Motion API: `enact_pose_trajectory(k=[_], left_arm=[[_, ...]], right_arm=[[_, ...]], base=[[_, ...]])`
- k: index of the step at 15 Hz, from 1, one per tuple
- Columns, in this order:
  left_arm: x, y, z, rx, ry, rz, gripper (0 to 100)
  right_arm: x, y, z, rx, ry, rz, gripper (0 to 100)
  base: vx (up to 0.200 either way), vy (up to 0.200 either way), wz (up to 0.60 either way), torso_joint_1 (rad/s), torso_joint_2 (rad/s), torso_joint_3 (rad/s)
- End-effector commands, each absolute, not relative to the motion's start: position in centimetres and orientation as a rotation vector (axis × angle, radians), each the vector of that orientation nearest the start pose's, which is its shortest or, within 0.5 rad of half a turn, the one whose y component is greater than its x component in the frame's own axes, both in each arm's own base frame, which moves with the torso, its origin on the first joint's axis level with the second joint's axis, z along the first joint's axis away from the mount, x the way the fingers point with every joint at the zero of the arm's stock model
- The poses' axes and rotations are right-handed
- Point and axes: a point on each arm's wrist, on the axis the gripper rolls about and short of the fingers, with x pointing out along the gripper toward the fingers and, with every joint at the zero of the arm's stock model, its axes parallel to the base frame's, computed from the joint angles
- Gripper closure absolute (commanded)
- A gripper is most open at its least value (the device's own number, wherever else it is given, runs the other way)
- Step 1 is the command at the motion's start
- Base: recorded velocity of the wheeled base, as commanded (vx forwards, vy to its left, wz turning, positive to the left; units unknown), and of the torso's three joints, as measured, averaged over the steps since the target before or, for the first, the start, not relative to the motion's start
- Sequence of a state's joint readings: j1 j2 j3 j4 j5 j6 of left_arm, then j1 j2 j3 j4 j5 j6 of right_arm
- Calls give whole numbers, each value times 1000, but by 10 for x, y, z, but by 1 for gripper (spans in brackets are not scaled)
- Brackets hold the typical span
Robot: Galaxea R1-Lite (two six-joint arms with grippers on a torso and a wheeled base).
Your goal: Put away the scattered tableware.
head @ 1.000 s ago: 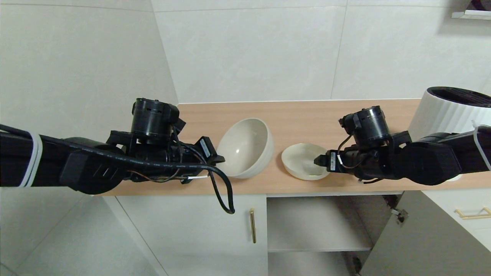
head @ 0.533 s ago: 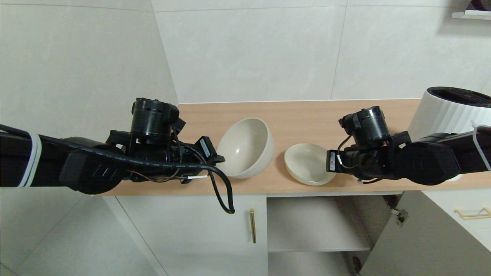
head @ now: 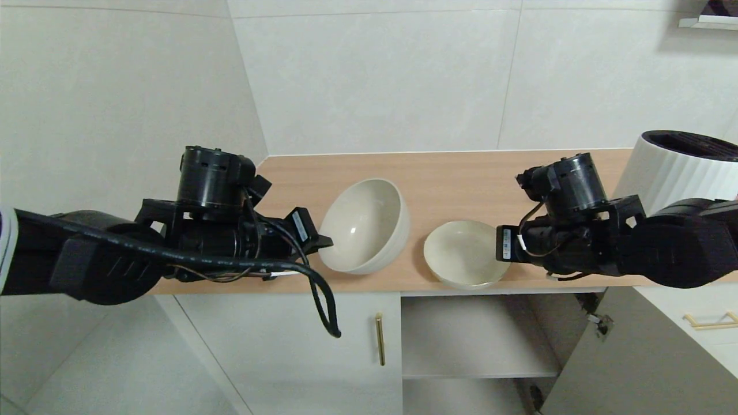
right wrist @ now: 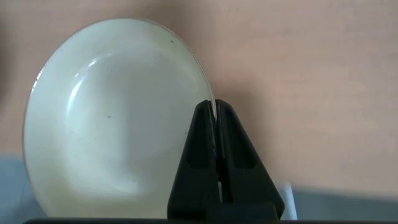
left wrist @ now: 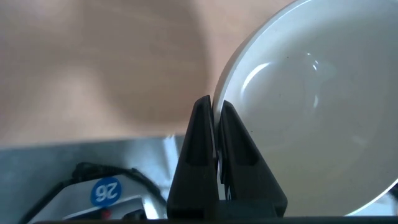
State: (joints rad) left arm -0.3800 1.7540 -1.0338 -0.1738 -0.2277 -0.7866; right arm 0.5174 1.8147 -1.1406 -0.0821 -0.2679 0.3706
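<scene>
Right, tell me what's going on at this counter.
Each arm has a dish by the rim. The left gripper is shut on the large cream ceramic bowl, the right gripper on the smaller shallow cream bowl. Both are tilted, near the wooden counter front edge; the white cabinet below stands open.

Place: home kitchen
Wall: pale tiles (head: 375, 75)
Counter: wooden worktop (head: 461, 178) holding a large bowl (head: 369, 225) and a small bowl (head: 464, 251)
Below: white cupboards (head: 277, 346), brass handle (head: 380, 339), one open on a shelf (head: 473, 369)
</scene>
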Motion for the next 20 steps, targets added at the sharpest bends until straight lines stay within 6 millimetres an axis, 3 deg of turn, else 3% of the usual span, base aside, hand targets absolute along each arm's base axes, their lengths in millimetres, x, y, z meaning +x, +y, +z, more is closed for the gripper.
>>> enact_pose_trajectory(k=[1,4,5,6,8,11,14,20], left_arm=[[274,-115,188,-665,742,-359,100],[260,-112,186,-616,745,-377,100],[260,-112,186,-616,745,-377,100],[247,-109,175,-571,779,-380,100],[234,-104,167,-508,795,-387,100],[213,-109,166,-393,834,-419,100],[201,-114,156,-248,906,-415,100],[196,-122,153,-220,918,-442,100]], right_arm=[[264,159,207,131,560,188,100],[233,149,217,122,642,269,100],[233,149,217,122,642,269,100],[210,136,218,137,681,345,100],[190,125,206,124,728,414,100],[184,121,186,58,789,420,100],[187,123,180,53,806,414,100],[198,130,166,34,851,399,100]], base=[[0,0,0,0,0,0],[0,0,0,0,0,0],[0,0,0,0,0,0],[0,0,0,0,0,0],[0,0,0,0,0,0],[0,0,0,0,0,0],[0,0,0,0,0,0],[0,0,0,0,0,0]])
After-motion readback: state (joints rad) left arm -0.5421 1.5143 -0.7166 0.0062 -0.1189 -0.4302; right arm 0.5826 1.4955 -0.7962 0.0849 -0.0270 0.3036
